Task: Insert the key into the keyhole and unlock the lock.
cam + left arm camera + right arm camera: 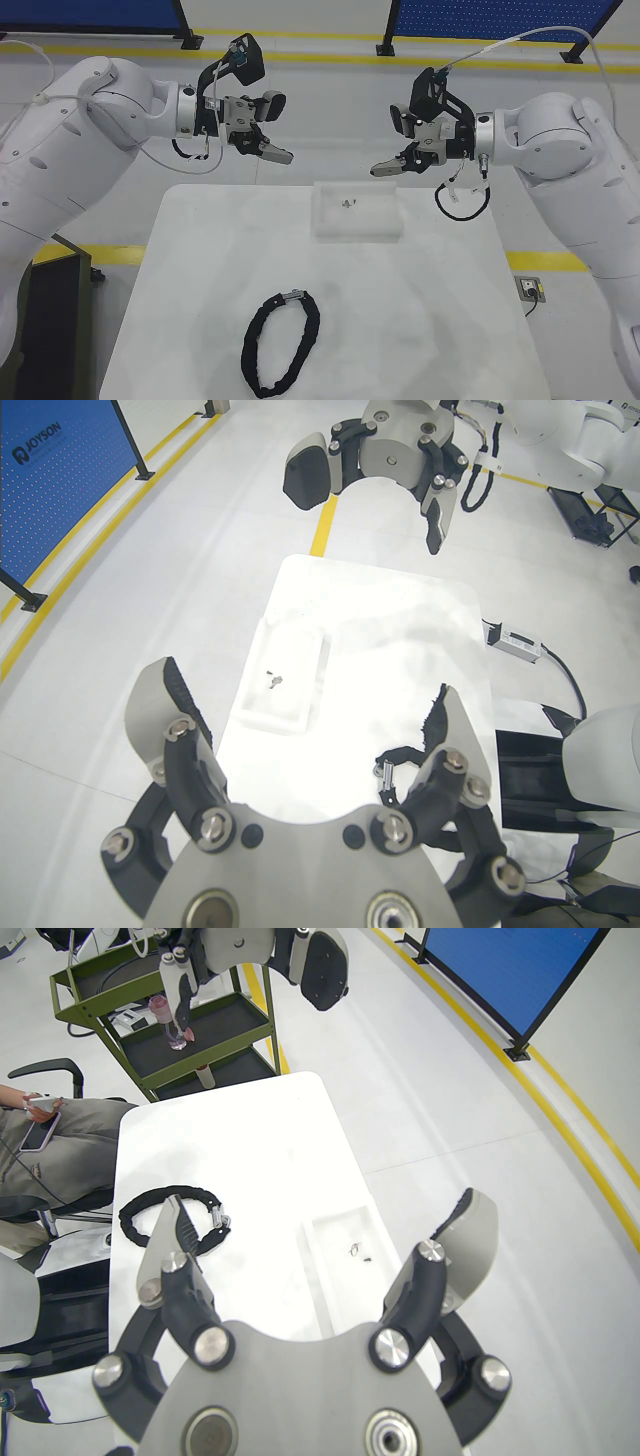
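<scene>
A small metal key (347, 203) lies in a shallow white tray (385, 232) at the far side of the white table (450, 320). The black fabric-covered chain lock (280, 343) sits curled near the front, its metal lock end (292, 296) pointing towards the tray. My left gripper (278, 128) hangs open and empty above the table's far left corner. My right gripper (392, 143) is open and empty too, level with it, just behind the tray. The left wrist view has the key (275, 681) in the tray (272, 725); a finger partly hides the lock (400, 757). In the right wrist view, key (355, 1249) and lock (170, 1218) lie below my open gripper (322, 1223).
A green cart (165, 1028) with bottles stands beyond the table's left end. A black frame (50, 320) stands by the table's left side. A grey power box (515, 643) with a cable lies on the floor. Blue panels (500, 15) line the back.
</scene>
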